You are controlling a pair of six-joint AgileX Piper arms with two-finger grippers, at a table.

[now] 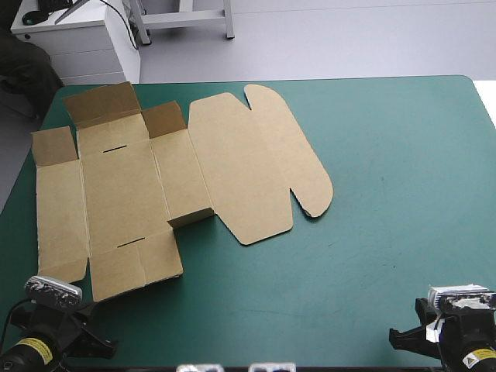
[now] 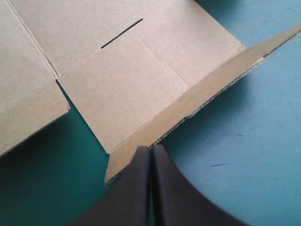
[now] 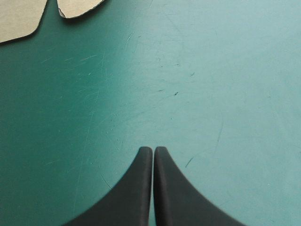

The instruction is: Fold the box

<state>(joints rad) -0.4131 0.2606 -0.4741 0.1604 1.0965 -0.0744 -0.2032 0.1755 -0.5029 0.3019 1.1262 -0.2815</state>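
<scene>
The box (image 1: 155, 186) lay as a cut brown sheet on the left half of the teal-green table cover (image 1: 387, 194). It was almost all flat, with its rounded lid (image 1: 240, 170) spread toward the middle of the table. Only a few small flaps (image 1: 101, 105) at the far left corner, one short wall (image 1: 190, 217) near the middle and the edge of the near flap stood up a little, probably because the creases in the board pushed them up by themselves. So the folding seemed to be at its very start, with no wall raised and tucked yet. The left gripper (image 2: 151, 149) waited at the near left corner of the table, its black fingers pressed together and holding nothing. Its tip was just at the edge of the near flap (image 2: 188, 101), which was tilted up from the cover beside a narrow slot (image 2: 121, 34). Whether the tip touched the board could not be told. This place looked sensible, because the near flap was probably the first part to lift. The right gripper (image 3: 153, 149) stood at the near right corner over the bare cover, well apart from the box, with its fingers also pressed together and empty. Probably it stayed there so that the sheet was free.
</scene>
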